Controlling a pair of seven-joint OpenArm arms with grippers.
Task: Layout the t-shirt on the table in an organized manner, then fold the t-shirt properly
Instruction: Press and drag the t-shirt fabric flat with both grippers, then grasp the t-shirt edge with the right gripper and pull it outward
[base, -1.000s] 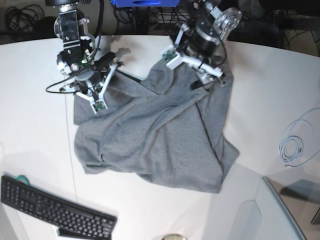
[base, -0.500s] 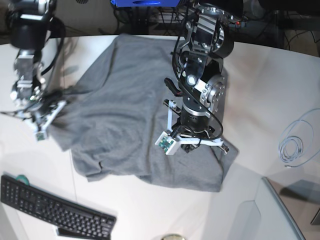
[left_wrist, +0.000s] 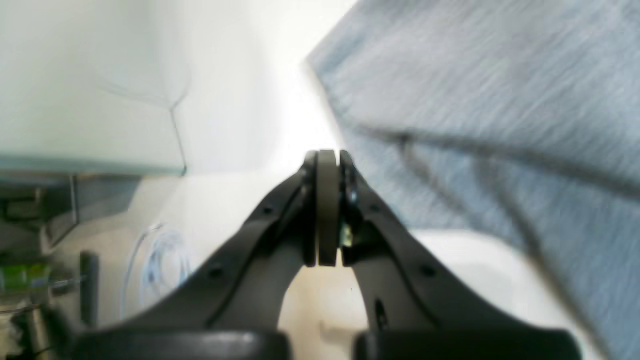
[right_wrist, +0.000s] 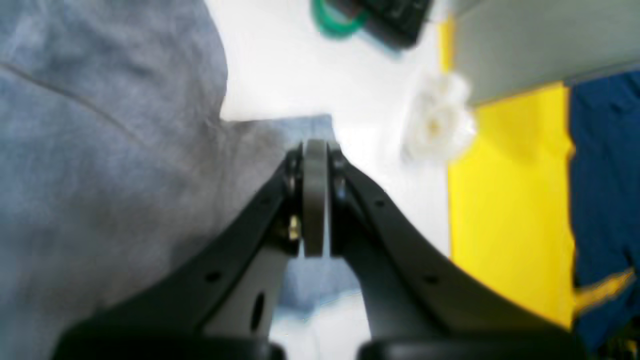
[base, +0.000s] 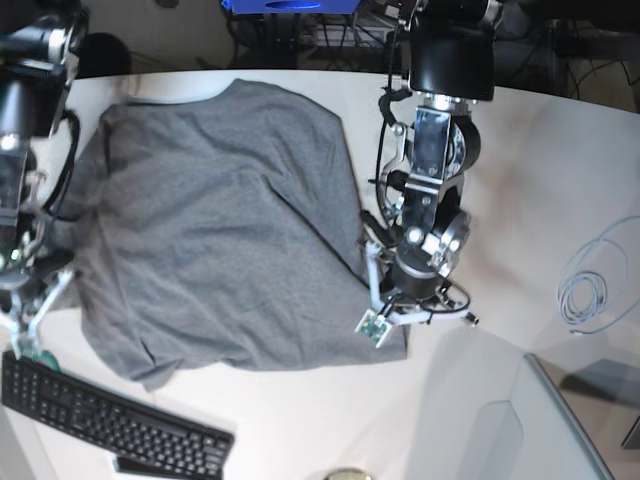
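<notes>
1. White tabletop (base: 520, 170) with a curved far edge fills the base view; dark cabling lies behind it and a black keyboard (base: 110, 420) sits at the near left corner, partly cut off by the frame.
2. Hidden or unclear: both wrist views are blurred. The right arm's tool (base: 25, 330) sits at the left frame edge in the base view, small and hard to read. The t-shirt's collar, sleeves and neck label cannot be made out in any view.
3. Writing: no legible brand or lettering is visible.
4. T-shirt (base: 210, 230): heather-grey fabric spread broadly over the left and centre of the tabletop, mostly flat with shallow diagonal creases. Its near edge lies just beyond the keyboard.
5. Left tool (left_wrist: 328, 155): fingers pressed together with nothing seen between them, over bare tabletop just beside the shirt's edge. In the base view it (base: 400, 315) stands at the shirt's near right corner.
6. Right tool (right_wrist: 315, 147): fingers pressed together; a corner of grey fabric lies directly beyond the tips, but whether cloth is pinched cannot be told.
7. Coiled pale cable (base: 585, 290) lies on the tabletop, well apart from the shirt.
</notes>
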